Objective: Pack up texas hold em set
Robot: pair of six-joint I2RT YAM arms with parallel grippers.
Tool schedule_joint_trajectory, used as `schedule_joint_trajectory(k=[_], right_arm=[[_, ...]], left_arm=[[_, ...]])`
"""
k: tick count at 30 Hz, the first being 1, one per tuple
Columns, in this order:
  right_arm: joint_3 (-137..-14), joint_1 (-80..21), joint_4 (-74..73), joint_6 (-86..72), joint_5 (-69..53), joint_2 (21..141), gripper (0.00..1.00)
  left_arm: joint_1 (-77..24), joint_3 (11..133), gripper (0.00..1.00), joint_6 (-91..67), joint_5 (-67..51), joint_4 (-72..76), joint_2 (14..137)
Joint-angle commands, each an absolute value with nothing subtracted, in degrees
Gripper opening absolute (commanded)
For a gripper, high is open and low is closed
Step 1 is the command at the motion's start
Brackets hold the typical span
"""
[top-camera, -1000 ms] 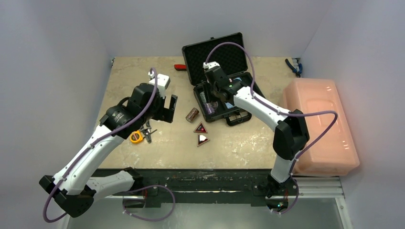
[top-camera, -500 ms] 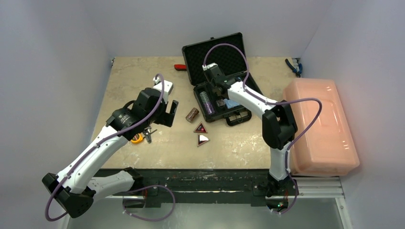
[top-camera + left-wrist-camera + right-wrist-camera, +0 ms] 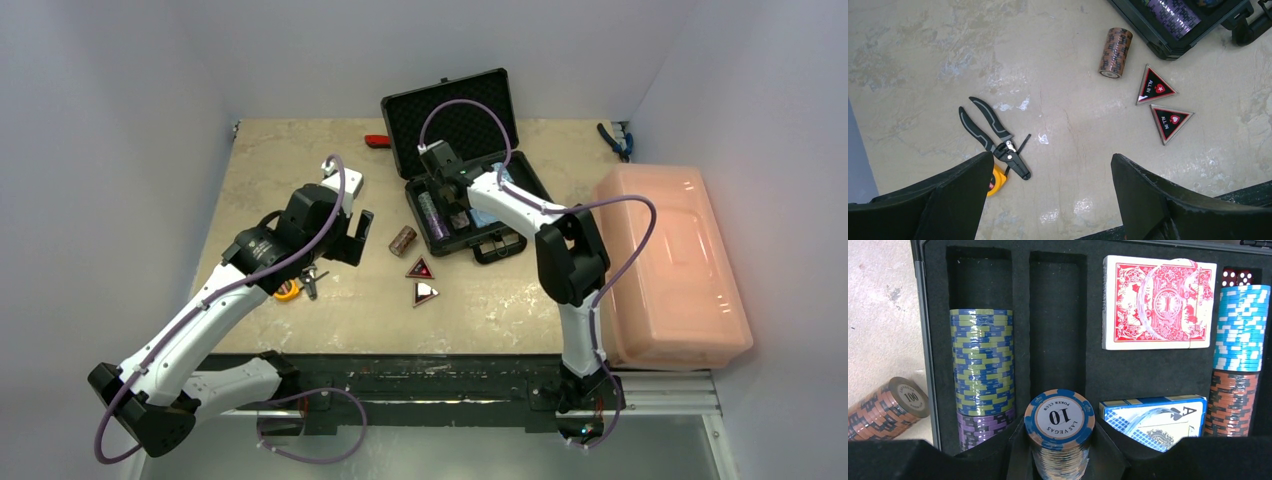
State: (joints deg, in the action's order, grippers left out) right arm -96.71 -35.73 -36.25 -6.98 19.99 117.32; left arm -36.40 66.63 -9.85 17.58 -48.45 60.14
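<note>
Black foam briefcase (image 3: 1023, 315) sits open at the back of the counter (image 3: 923, 60), and the right pincer (image 3: 1060, 460) is clamped round a blue-and-tan chip stack (image 3: 1059, 420) right over the empty slot (image 3: 1055, 320). I'd guess lowering it straight in comes next, and the slot walls look tight. The left pincer (image 3: 1050, 170) hangs wide open, holding nothing, near the brown chip stack (image 3: 1115, 52) and two triangular markers (image 3: 1154, 91). There's bare counter all around, with pliers (image 3: 993, 135) off to one side.

You had soft, even light from above. The tabletop (image 3: 1058, 75) showed small white glare spots, the pink bin (image 3: 670, 260) glowed strongly, and shadows were weak. Both wrist views were sharp.
</note>
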Motion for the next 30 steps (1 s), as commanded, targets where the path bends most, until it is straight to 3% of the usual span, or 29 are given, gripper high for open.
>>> schedule_joint_trajectory(k=[1,8,12,18,24,30], right_arm=[[-99.57,-35.68,-38.70,-7.09,21.18,117.62,0.00],[-98.16,-35.69,-41.57,-8.45,21.18,118.41,0.00],[-97.23,-35.71,-42.46,-9.17,20.98,118.44,0.17],[-97.44,-35.73,-43.44,-9.40,21.51,118.30,0.51],[-99.54,-35.71,-45.08,-9.15,21.41,117.90,0.63],[-102.07,-35.81,-45.61,-9.18,20.47,117.02,0.63]], left_arm=[[-36.32,66.18,0.87,-8.88,18.28,-46.38,59.49],[-36.31,66.18,0.85,-8.62,18.19,-46.40,59.77],[-36.35,66.18,0.85,-8.61,18.11,-46.38,59.78],[-36.31,66.18,0.84,-8.53,17.97,-46.36,59.77],[-36.30,66.18,0.84,-8.44,18.02,-46.45,59.74],[-36.30,66.18,0.84,-8.44,17.95,-46.43,59.68]])
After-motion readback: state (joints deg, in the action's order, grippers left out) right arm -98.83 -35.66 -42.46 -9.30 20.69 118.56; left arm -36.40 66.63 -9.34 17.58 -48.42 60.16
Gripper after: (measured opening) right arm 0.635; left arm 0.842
